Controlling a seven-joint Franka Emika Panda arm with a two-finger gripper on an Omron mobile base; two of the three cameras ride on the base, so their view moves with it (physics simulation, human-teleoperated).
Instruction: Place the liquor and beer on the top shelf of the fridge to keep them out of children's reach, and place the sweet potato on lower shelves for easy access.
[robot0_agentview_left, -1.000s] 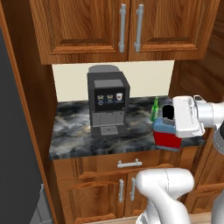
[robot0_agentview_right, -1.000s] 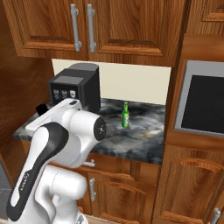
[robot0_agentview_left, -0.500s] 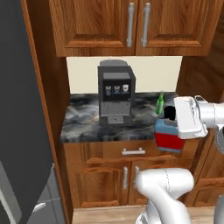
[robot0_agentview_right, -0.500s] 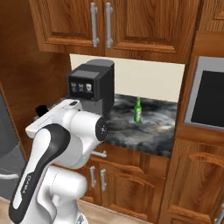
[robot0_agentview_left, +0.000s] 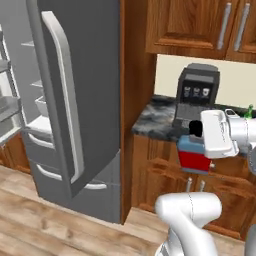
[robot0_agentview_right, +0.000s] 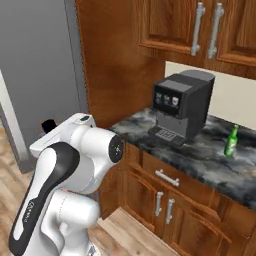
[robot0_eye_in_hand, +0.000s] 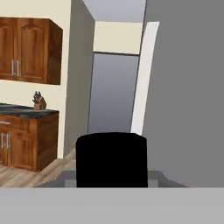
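My gripper (robot0_agentview_left: 198, 139) is shut on the liquor (robot0_agentview_left: 194, 156), a squat red bottle with a blue shoulder, held in the air in front of the lower cabinets. Its black cap (robot0_eye_in_hand: 111, 159) sits low in the hand view. The beer (robot0_agentview_right: 231, 141), a slim green bottle, stands on the dark counter to the right of the coffee machine; its top (robot0_agentview_left: 248, 110) peeks over my arm. The fridge (robot0_agentview_left: 75, 95) stands to the left with its thick grey door swung open, and pale inner shelves (robot0_agentview_left: 10, 104) show at the left edge. I cannot pick out the top shelf. The sweet potato is out of view.
A black coffee machine (robot0_agentview_right: 180, 107) stands on the marble counter (robot0_agentview_right: 200, 157) under wooden wall cabinets (robot0_agentview_right: 200, 25). A tall wooden panel (robot0_agentview_left: 137, 75) separates the fridge from the counter. Wooden floor (robot0_agentview_left: 45, 225) lies before the fridge. A knife block (robot0_eye_in_hand: 39, 101) sits on a far counter.
The whole picture has slid right as the cameras moved left, bringing the fridge and its open door into view. The liquor stays in my gripper, held at the same height.
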